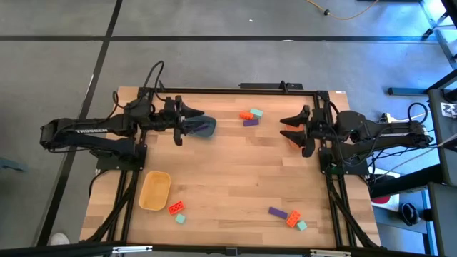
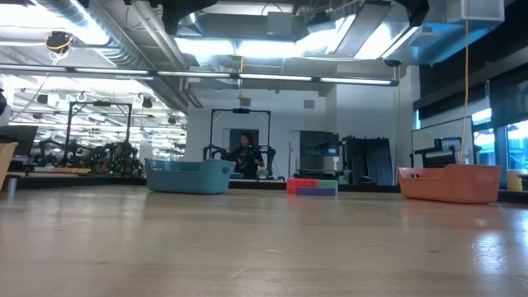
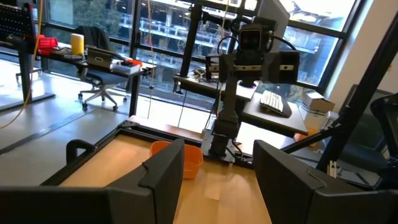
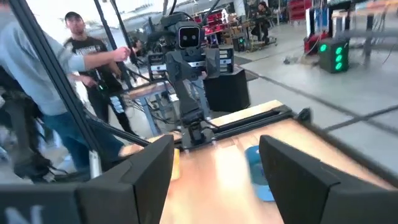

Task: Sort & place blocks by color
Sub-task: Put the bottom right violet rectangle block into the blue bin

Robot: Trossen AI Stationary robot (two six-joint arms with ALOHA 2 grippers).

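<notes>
Small blocks lie on the table in three clusters. At the far middle are an orange-red block, a mint block and a purple block; the low view shows this cluster. Near the front left lie an orange-red block and a mint block. At the front right lie a purple block, an orange-red block and a mint block. My left gripper hovers open over the far left. My right gripper hovers open over the far right. Both are raised and level.
A blue tub stands under the left gripper's tips. An orange tub sits below the right gripper. A yellow tub rests at the front left. Bare wood spans the table's middle. People stand beyond the table.
</notes>
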